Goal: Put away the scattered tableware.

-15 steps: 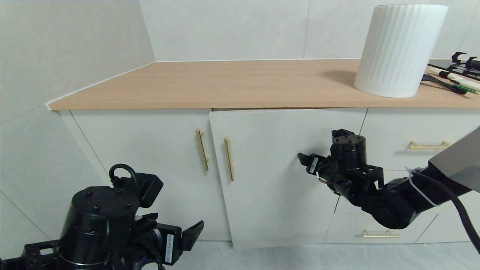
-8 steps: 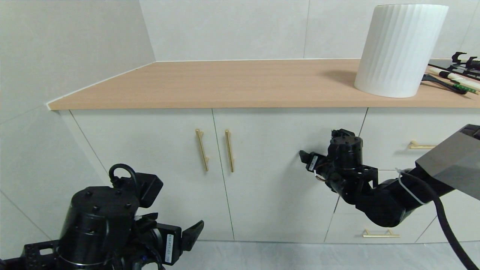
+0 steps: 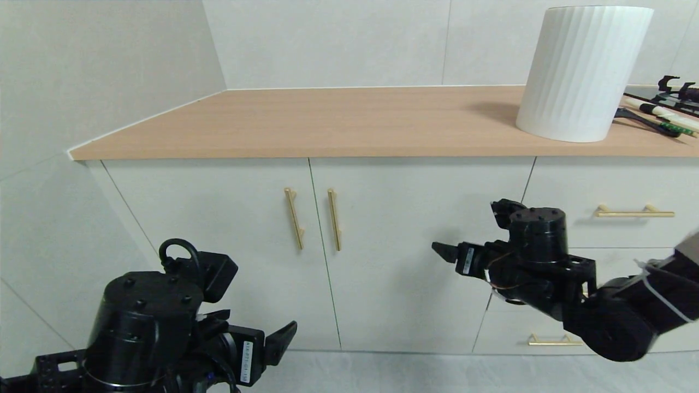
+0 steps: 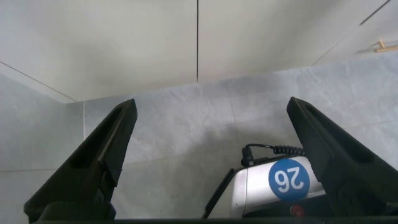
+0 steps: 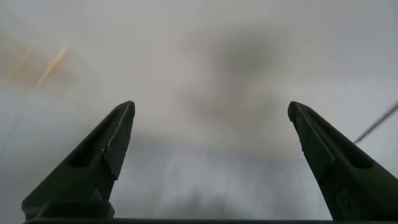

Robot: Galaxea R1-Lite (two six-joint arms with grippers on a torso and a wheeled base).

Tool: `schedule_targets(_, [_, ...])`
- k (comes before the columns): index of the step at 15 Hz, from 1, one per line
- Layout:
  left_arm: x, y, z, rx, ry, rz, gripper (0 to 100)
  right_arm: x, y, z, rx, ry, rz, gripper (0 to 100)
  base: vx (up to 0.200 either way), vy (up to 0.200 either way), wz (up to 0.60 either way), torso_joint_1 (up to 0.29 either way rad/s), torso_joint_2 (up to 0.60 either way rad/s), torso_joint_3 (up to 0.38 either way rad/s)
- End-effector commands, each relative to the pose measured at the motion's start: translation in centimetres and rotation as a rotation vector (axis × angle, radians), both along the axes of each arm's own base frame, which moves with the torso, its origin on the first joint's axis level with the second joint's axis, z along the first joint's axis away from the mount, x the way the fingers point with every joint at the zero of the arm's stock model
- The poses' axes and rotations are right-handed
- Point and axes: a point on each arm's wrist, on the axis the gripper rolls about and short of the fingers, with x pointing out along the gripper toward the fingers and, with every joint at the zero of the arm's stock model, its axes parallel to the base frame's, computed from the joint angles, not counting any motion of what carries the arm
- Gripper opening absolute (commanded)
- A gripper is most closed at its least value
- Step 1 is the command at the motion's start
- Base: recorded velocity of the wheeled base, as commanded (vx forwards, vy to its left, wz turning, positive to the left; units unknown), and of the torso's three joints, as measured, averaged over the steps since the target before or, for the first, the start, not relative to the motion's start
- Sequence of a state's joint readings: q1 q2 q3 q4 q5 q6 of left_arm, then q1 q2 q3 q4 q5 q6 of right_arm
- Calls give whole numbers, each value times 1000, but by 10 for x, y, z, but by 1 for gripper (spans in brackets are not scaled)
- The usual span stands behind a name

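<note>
Both cabinet doors (image 3: 409,245) flush now, right jaws withdrawn.

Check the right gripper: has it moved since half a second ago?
Yes. The right gripper has drawn back from the cabinet door.

At the countertop's (image 3: 327,120) right end, the utensils (image 3: 658,112) run past the picture's edge, partly behind the white ribbed container (image 3: 581,71); their kinds cannot be told.

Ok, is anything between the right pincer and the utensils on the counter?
Yes. The right pincer sits low before the closed cabinet door; the counter edge and the white ribbed container lie between it and the utensils.
</note>
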State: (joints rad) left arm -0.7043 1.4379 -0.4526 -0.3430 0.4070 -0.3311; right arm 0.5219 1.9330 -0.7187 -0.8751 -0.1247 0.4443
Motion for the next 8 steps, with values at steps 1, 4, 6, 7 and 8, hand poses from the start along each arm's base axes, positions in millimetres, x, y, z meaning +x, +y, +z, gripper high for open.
schedule_targets(1, [0, 0, 0, -1, -2, 1, 100, -29, -14, 21, 4, -28, 76, 100, 0, 0, 0, 0, 0, 0])
schedule_targets(4, [-1, 3, 6, -17, -23, 10, 100, -37, -19, 22, -51, -47, 68, 100, 0, 0, 0, 0, 0, 0])
schedule_targets(6, [-3, 16, 22, -33, -94, 37, 100, -49, -28, 37, -77, -109, 12, 100, 0, 0, 0, 0, 0, 0])
schedule_targets(7, [-5, 25, 31, -35, -137, 54, 100, -57, -33, 46, -80, -142, -7, 100, 0, 0, 0, 0, 0, 0])
schedule_targets(8, [-12, 36, 43, -53, -196, 73, 100, -71, -42, 58, -69, -184, -33, 100, 0, 0, 0, 0, 0, 0])
